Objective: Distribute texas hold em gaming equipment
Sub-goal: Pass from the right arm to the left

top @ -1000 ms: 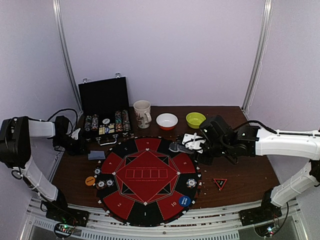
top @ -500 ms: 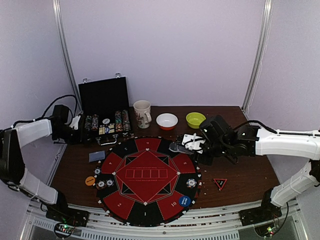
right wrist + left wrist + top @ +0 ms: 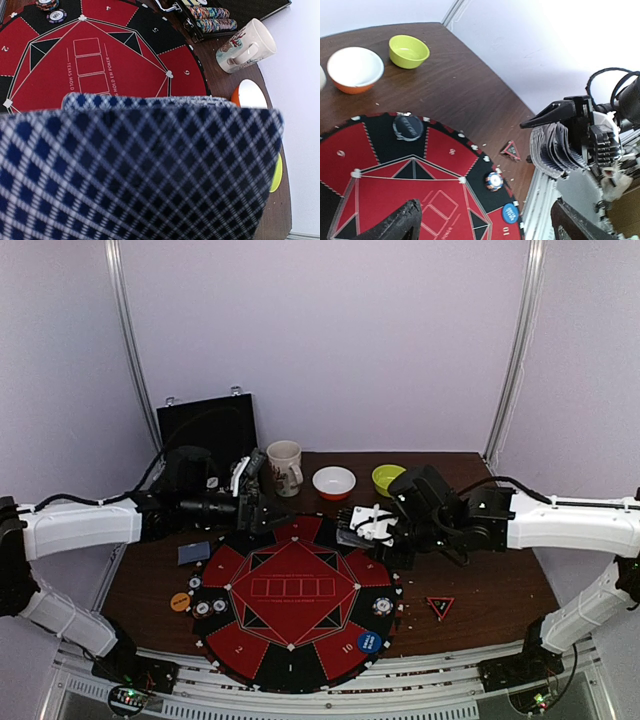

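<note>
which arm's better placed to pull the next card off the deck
Left, probably: the left gripper is open, empty and pointed across the mat at the cards, while the right gripper is shut on those cards, holding them up.

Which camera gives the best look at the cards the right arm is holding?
The left wrist view: it sees the cards edge-on, so the separate fanned cards can be told apart. The right wrist view is filled by their blurred checked backs, and the top external view shows only a small bundle.
</note>
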Available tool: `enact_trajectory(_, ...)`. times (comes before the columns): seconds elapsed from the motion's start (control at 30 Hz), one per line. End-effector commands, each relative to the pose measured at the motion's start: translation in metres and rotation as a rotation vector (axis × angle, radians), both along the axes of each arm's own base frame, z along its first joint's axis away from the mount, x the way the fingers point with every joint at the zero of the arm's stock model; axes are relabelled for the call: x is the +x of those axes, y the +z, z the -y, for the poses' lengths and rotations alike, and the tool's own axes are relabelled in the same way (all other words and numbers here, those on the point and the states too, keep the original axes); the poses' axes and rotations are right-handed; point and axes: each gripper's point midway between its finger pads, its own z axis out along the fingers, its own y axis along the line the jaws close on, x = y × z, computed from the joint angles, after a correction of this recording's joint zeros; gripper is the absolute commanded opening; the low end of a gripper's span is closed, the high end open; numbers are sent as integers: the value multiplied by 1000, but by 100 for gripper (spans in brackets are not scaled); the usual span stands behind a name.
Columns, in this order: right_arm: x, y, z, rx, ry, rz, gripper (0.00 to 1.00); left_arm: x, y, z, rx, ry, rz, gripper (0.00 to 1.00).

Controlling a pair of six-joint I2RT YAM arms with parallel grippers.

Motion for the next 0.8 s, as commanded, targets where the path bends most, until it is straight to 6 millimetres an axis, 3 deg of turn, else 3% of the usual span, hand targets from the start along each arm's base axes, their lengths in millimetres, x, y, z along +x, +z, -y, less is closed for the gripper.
enact_trajectory(0.0,0,17,-17,47,17,-9,50,-8,43,15,-213,-31,117,92)
enact_trajectory(0.13,3,17,-17,51,-27,-22,50,-39,48,31,-232,-76,236,98)
enact_trajectory(0.2,5,19,-19,65,-60,-20,50,-47,42,30,-273,-29,242,98)
enact_trajectory(0.3,11,19,-25,76,-124,-14,50,-58,49,29,-382,56,266,98)
enact_trajectory(0.4,15,20,-30,64,-174,16,50,-58,56,34,-441,114,252,98)
enact_trajectory(0.53,22,23,-39,75,-229,34,50,-51,48,45,-414,208,213,98)
enact_trajectory(0.77,27,28,-52,110,-267,32,50,-41,30,38,-431,314,133,98)
